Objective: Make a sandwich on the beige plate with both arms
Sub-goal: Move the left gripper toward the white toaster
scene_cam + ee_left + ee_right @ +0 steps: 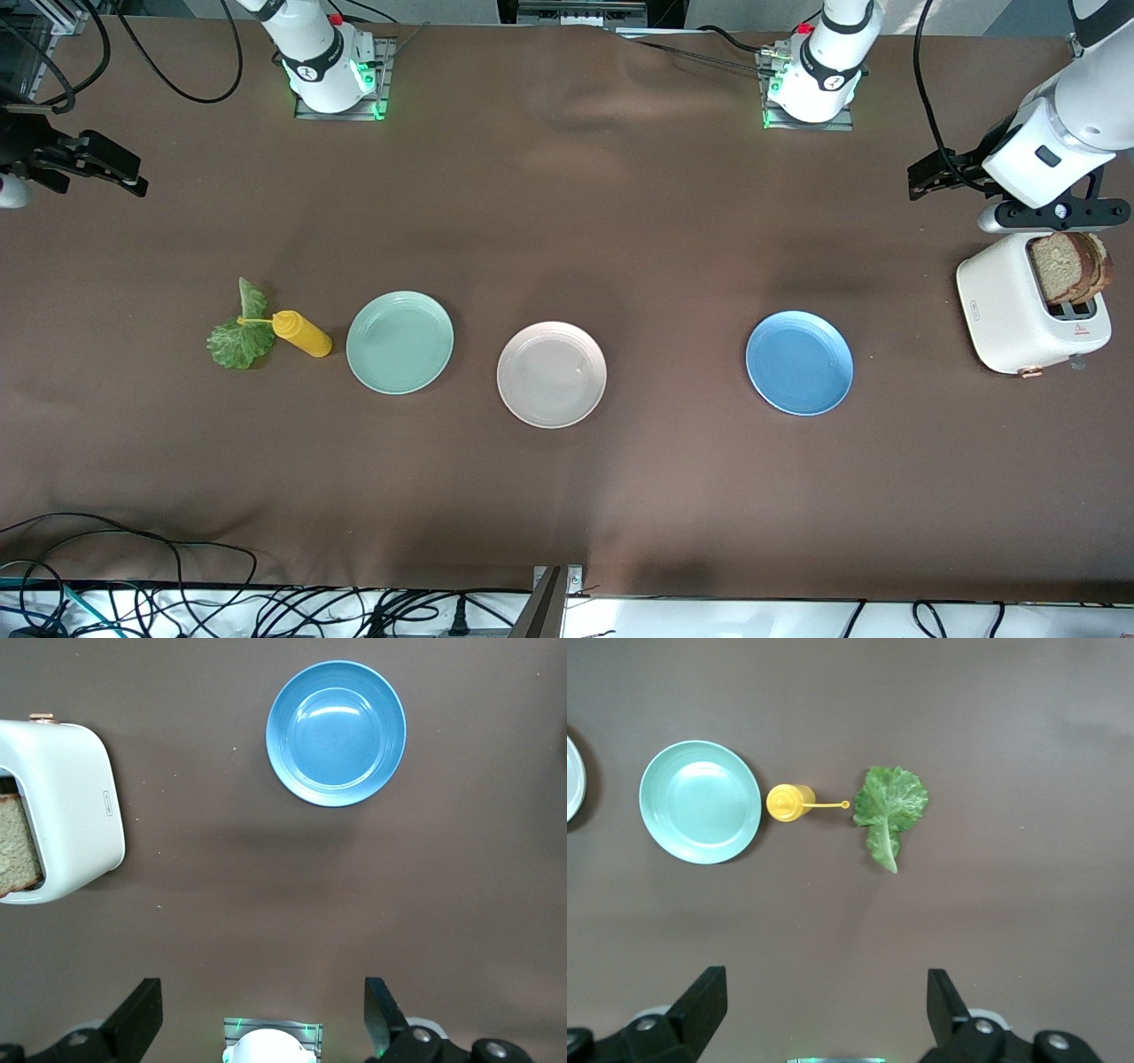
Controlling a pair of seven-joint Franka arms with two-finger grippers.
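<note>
Nothing assembled yet: beige plate (pixel 551 374) bare, mid-table between mint plate (pixel 400 342) and blue plate (pixel 799 362). Bread (pixel 1070 266) upright in toaster (pixel 1028 306) at the left arm's end, presumably so a slice can be pulled out from above; only its top visible, slice count unclear. Lettuce (pixel 239 337) flat at the right arm's end, just beside a yellow bottle (pixel 301 334), the nozzle seeming to touch the leaf. Left gripper (pixel 263 1014) up over bare cloth near toaster, fingers spread, empty; plainly visible from the front, beside its own wrist. Right gripper (pixel 824 1005) over cloth near lettuce, likewise wide apart, empty; cut off at the front view's edge. Each parked by its own ingredient, probably for a split pickup.
</note>
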